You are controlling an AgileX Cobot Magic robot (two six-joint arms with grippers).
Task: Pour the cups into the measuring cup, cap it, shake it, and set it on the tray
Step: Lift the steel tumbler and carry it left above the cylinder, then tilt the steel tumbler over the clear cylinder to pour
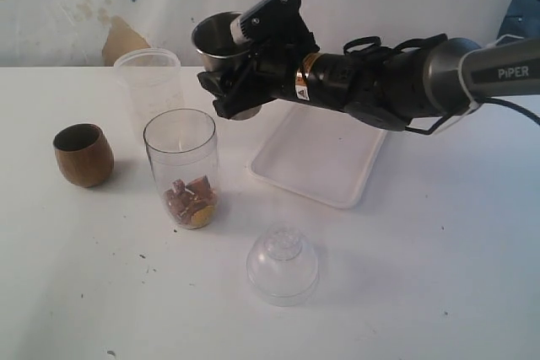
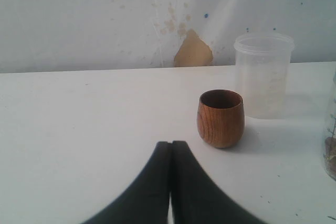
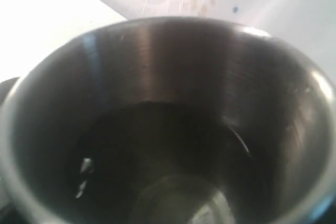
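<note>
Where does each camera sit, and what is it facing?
Exterior view: raised, looking down across the table at the measuring cup, tray and the right gripper holding the steel tumbler.
Left wrist view: low, behind the left gripper, facing the wall past the wooden cup and frosted cup; its shut fingers show.
Right wrist view: behind the right gripper, staring into the steel tumbler; no gripper clearly shows.
Shared: wooden cup and frosted cup, in exterior and left wrist views.

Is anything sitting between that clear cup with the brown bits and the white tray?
Nothing visible lies on the table between the measuring cup and the tray. The right gripper, holding the steel tumbler, hangs in the air above that gap, and the dome lid lies nearer the camera, off that path.
</note>
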